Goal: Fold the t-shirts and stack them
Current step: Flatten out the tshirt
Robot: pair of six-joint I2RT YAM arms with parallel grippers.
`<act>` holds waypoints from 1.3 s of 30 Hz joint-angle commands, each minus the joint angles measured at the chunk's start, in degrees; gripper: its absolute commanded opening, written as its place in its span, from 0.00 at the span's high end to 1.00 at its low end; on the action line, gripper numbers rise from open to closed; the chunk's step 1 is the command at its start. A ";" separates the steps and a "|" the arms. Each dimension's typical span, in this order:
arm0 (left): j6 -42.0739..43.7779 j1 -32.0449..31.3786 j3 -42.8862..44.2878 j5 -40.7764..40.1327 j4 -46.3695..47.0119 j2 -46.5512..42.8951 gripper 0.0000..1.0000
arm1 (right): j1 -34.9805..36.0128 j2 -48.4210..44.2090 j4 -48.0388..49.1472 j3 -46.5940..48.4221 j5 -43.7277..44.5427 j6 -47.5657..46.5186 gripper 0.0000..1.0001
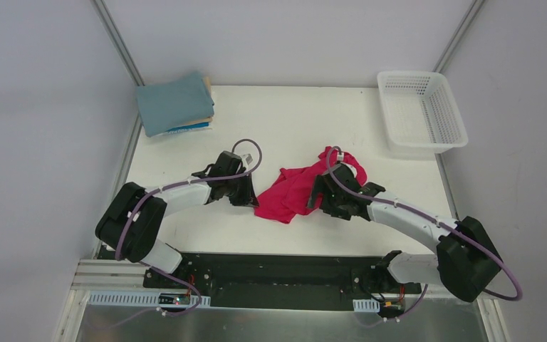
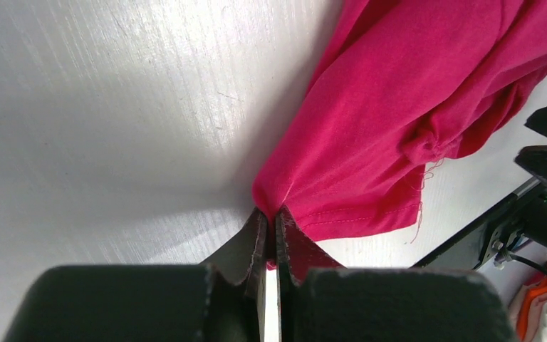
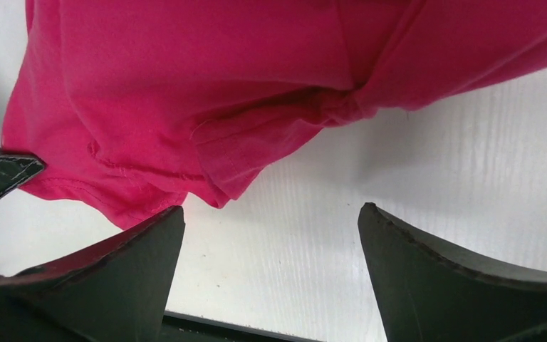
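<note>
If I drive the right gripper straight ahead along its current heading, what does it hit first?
Probably the pink t-shirt: the right gripper is open, bare table between its jaws, the shirt's bunched edge lying just ahead. If it tilts downward, the table could come first; depth is unclear.

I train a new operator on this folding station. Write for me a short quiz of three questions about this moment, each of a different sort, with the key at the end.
1. True or false: the left gripper is shut on the hem of the crimson-pink cloth t-shirt.
2. Choose one. The right gripper is: A) open, with nothing between its fingers; B) shut on the pink shirt; C) shut on nothing.
3. Fill in: the stack of folded shirts, teal-grey on top, lies at the far ___ corner of the white table.

Key: 1 true; 2 A; 3 left.
</note>
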 commanded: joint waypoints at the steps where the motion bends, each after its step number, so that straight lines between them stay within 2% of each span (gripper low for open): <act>1: 0.40 -0.45 -0.43 -1.77 -0.77 -3.02 1.00 | 1.90 3.07 4.12 0.74 4.47 2.28 0.06; 5: 0.09 -0.63 -0.32 -1.68 -0.59 -3.11 1.00 | 2.47 6.73 5.13 1.60 7.23 3.06 0.10; 9: -0.11 -0.78 -0.38 -2.24 -0.58 -3.32 1.00 | 2.81 8.70 4.88 1.88 9.87 4.48 0.19; 11: -0.32 -0.82 -0.52 -2.88 -0.58 -3.56 1.00 | 2.76 8.36 4.46 1.21 11.65 4.84 0.26; 16: -0.55 -0.77 -0.71 -5.60 -1.54 -4.87 1.00 | 2.75 7.94 1.40 0.19 18.58 5.49 0.53; 18: -0.68 -0.73 -0.73 -6.61 -1.95 -5.30 1.00 | 2.67 8.04 1.70 -0.32 19.02 5.59 0.71; 20: -1.04 -0.73 -0.78 -7.95 -2.41 -5.83 1.00 | 2.70 8.05 2.86 -1.10 18.78 5.66 0.97; 21: -1.26 -0.72 -0.79 -8.72 -2.57 -6.15 1.00 | 2.74 7.85 3.63 -1.58 18.75 5.60 1.00; 25: -2.46 -0.72 -0.76 -12.43 -3.38 -8.24 1.00 | 2.63 4.96 5.29 -2.50 19.56 4.22 1.00; 29: -2.35 -0.72 1.03 -20.18 -5.75 -13.10 1.00 | 0.44 -3.56 2.15 -0.71 23.39 0.52 1.00; 34: -1.44 -0.63 6.40 -33.68 -11.55 -17.60 1.00 | -4.41 -14.15 0.96 1.47 27.96 -6.53 1.00; 39: 2.61 -0.53 13.52 -40.31 -14.48 -20.12 1.00 | -8.26 -18.04 0.15 7.13 35.73 -13.90 1.00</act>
